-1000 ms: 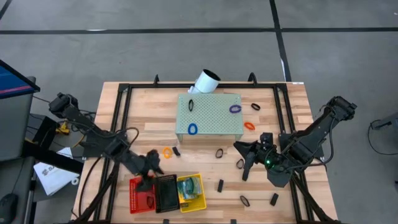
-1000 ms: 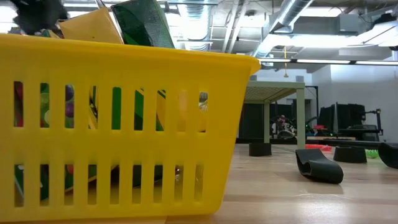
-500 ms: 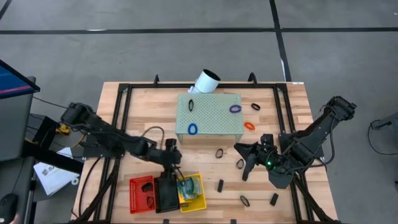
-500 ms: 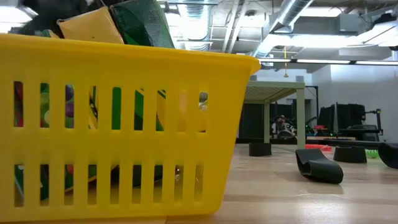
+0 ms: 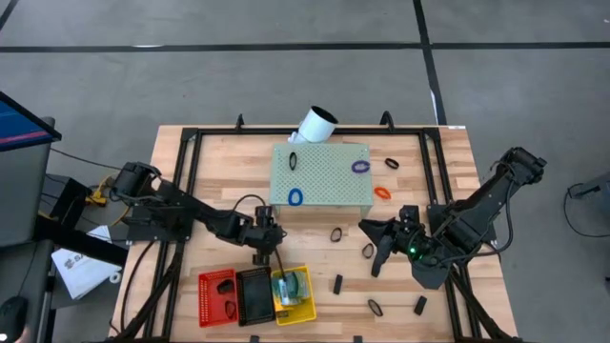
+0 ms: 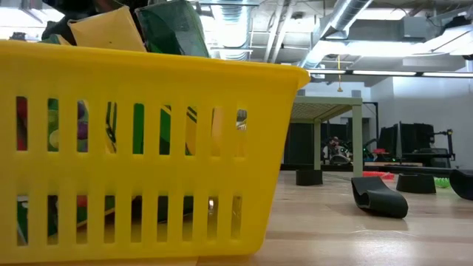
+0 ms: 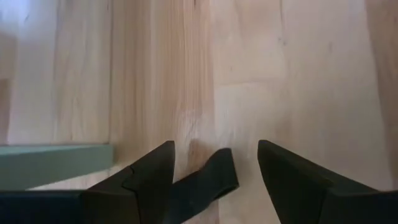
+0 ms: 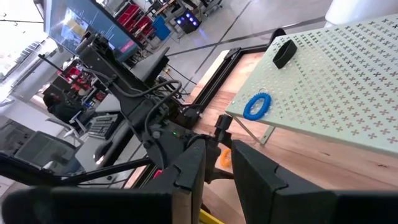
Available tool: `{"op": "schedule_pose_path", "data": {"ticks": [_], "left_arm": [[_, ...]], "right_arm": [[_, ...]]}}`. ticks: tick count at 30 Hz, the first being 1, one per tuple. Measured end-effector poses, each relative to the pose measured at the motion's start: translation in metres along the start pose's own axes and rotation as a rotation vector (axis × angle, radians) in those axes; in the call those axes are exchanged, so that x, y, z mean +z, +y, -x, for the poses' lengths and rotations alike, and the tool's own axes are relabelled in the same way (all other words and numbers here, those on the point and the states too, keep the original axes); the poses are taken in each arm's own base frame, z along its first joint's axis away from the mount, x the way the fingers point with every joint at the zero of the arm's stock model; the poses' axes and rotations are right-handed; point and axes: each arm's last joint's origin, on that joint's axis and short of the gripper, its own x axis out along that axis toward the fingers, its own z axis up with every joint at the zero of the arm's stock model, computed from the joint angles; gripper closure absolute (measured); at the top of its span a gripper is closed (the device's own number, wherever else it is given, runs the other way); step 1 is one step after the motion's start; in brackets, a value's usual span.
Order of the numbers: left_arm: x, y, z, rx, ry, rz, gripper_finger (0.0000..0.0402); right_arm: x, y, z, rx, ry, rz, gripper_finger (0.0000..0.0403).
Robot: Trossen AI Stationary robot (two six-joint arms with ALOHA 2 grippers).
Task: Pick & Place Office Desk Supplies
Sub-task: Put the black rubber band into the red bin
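My left gripper is low over the table, just near of the pale green block, and is open. In the left wrist view its fingers stand on either side of a small black clip that lies flat on the wood. My right gripper hangs still above the right half of the table. A narrow gap shows between its fingers, with nothing in it. Crayon boxes stick up out of the yellow basket. Loops and clips lie scattered, and a blue loop lies on the block. My left gripper comes at the black clip slanting down from the far left. The clip's end lies close against one finger. Whether that finger touches it, I cannot tell.
A red basket and a black basket stand beside the yellow one at the near edge. A white tube lies behind the block. Black clips and loops lie between the arms, and purple and orange loops lie by the block.
My left gripper has swung from above the red and black baskets toward the table's far and right side, past the yellow basket. It has come down to the wood beside the green block and has turned about as it went. My right arm has kept still.
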Motion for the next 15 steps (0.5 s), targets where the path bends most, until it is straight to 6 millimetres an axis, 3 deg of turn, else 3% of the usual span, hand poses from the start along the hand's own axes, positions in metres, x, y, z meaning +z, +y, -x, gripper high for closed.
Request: {"op": "schedule_pose_path", "data": {"ticks": [8,15], "left_arm": [[-0.0056,0.0005,-0.0002,0.011,0.055,0.024,0.0208],[-0.0066,0.0003,-0.0003,0.009,0.065,0.102,0.0314]], "right_arm": [[-0.0008,0.0008,0.0017,0.008,0.005,-0.005,0.0326],[-0.0008,0.0008,0.0017,0.008,0.005,-0.006,0.0326]]}}
